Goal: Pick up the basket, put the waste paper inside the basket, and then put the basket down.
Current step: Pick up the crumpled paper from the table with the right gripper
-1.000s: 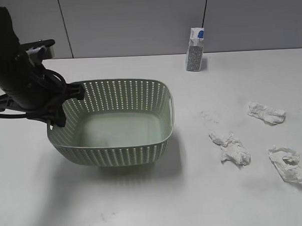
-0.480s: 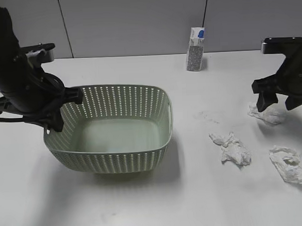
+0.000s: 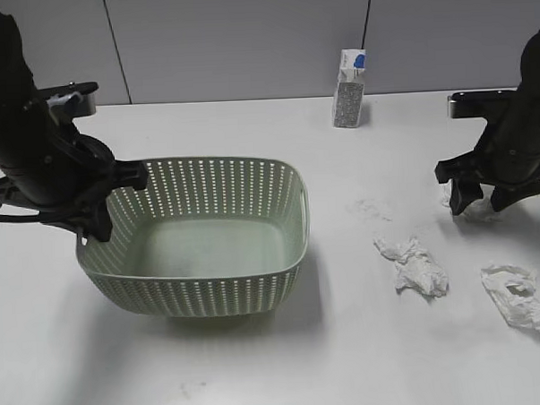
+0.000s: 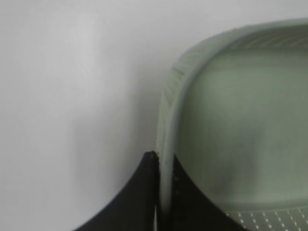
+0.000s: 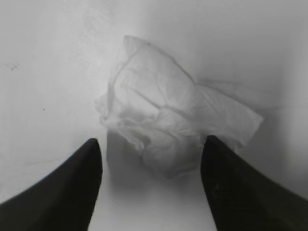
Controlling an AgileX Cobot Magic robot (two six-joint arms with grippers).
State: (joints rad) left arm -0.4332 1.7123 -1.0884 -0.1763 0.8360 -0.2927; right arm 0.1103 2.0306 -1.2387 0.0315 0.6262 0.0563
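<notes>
The sage-green basket (image 3: 200,241) hangs tilted just above the table, held by its left rim. My left gripper (image 3: 100,214) is shut on that rim; in the left wrist view the rim (image 4: 166,144) runs between my left gripper's (image 4: 162,161) two dark fingers. My right gripper (image 3: 478,201) is open and low over the far waste paper wad (image 3: 482,213), which shows in the right wrist view (image 5: 168,125) between and just beyond my right gripper's (image 5: 151,144) fingers. Two more wads lie on the table, one in the middle (image 3: 416,266) and one at the right (image 3: 514,295).
An upright white-grey carton (image 3: 348,89) with a blue mark stands at the back of the table near the wall. The white table (image 3: 349,360) spreads round the basket and wads.
The right arm has come into view and dropped down over the far wad. The basket has shifted slightly left in the left gripper.
</notes>
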